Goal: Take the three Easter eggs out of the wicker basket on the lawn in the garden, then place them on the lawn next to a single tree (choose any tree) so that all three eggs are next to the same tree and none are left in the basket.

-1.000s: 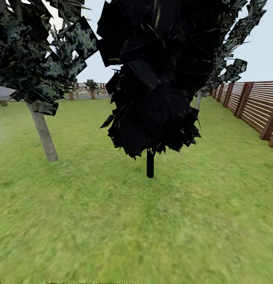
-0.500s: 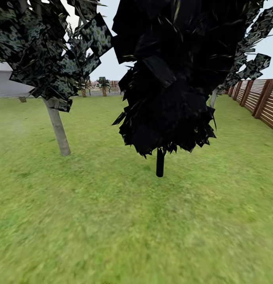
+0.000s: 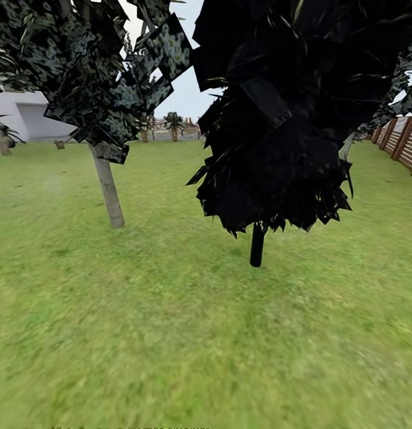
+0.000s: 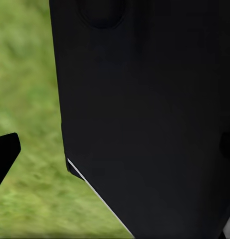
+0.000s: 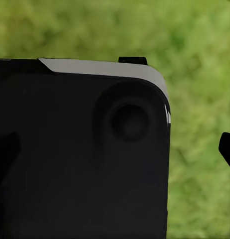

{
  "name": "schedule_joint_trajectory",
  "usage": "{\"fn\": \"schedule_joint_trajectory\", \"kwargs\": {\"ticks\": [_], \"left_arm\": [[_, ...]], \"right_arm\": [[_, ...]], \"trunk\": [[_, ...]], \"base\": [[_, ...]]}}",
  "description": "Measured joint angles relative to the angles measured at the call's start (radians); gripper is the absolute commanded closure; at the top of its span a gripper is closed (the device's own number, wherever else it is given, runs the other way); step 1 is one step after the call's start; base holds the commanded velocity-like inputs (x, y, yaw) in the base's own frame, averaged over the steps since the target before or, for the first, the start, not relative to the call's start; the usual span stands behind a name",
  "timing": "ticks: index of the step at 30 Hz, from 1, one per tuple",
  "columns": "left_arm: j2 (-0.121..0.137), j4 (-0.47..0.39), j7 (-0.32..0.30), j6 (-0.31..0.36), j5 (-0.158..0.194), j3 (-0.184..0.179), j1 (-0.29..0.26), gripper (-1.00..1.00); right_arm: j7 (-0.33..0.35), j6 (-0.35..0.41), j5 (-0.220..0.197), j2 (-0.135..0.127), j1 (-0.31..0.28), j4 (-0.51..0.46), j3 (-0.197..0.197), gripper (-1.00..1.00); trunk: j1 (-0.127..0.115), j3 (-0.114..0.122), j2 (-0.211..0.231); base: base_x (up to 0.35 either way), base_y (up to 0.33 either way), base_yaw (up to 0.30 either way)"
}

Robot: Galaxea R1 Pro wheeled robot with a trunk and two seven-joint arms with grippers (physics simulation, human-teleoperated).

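lawn, black-leaved tree, fence

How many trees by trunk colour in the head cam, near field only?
Black-trunk tree: 1
Pale grey-trunk tree: 1
Total: 2
Small palms far back near the white house are too small to count reliably. Wooden fence at the right, lawn all round.
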Motion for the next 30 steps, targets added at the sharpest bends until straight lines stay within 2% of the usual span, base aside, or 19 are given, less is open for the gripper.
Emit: {"fn": "schedule_joint_trajectory", "kwargs": {"ticks": [13, 23, 30], "left_arm": [[0.000, 0.000, 0.000, 0.000, 0.000, 0.000, 0.000, -1.00], [0.000, 0.000, 0.001, 0.000, 0.000, 0.000, 0.000, -1.00], [0.000, 0.000, 0.001, 0.000, 0.000, 0.000, 0.000, -1.00]], "right_arm": [[0.000, 0.001, 0.000, -0.001, 0.000, 0.000, 0.000, -1.00], [0.003, 0.002, -0.002, -0.005, 0.000, 0.000, 0.001, -1.00], [0.001, 0.000, -0.002, -0.002, 0.000, 0.000, 0.001, -1.00]], "trunk": [[0.000, -0.015, 0.000], [0.000, -0.017, 0.000], [0.000, -0.017, 0.000]], "base": [[0.000, 0.000, 0.194], [0.000, 0.000, 0.033], [0.000, 0.000, 0.267]]}}
